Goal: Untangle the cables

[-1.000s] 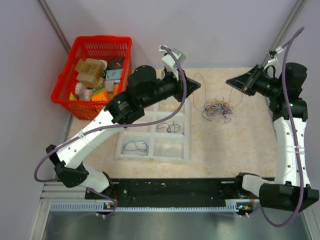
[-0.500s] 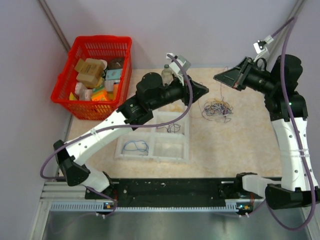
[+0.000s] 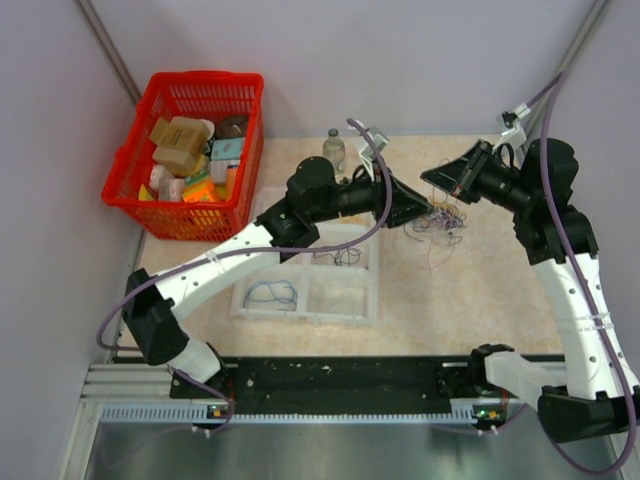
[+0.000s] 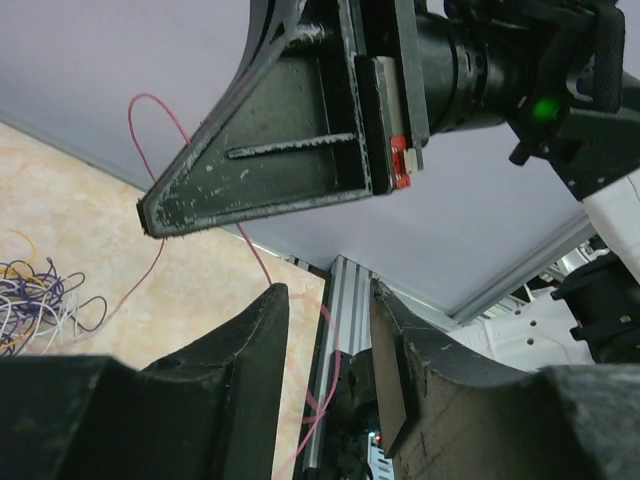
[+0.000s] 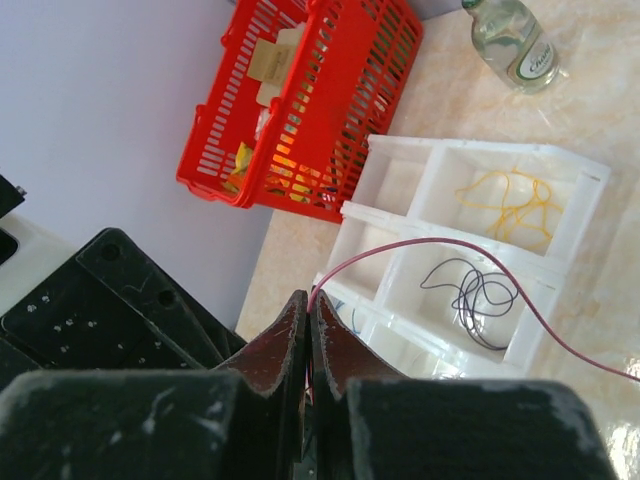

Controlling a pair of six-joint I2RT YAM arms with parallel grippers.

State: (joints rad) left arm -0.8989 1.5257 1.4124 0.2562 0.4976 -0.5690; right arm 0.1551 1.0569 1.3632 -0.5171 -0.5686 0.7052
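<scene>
Right gripper is clamped on one pink strand. Its own camera shows the two fingers pressed together with the wire leaving at their tips, arcing out and then falling away toward the table. Left gripper is released, its fingers standing apart. In its wrist view the same pink strand runs down from the right gripper and through that gap, though whether it touches either finger cannot be told.

The cables lie as a loose bunch on the table, just past the tray, under and between the two gripper tips. From above, the left tip is just beside the bunch on its left, and the right tip sits on its far side. The lifted strand runs roughly from the right fingers across toward the left ones, so the coming move probably turns on the left gripper closing on that line, or the two drawing apart along it. The left arm looks the nearer to the bunch itself.

The top view gives the layout but barely shows the pink strand or either grip. The wrist views show the grip and the open gap. The left one shows where the strand rejoins the bunch.
</scene>
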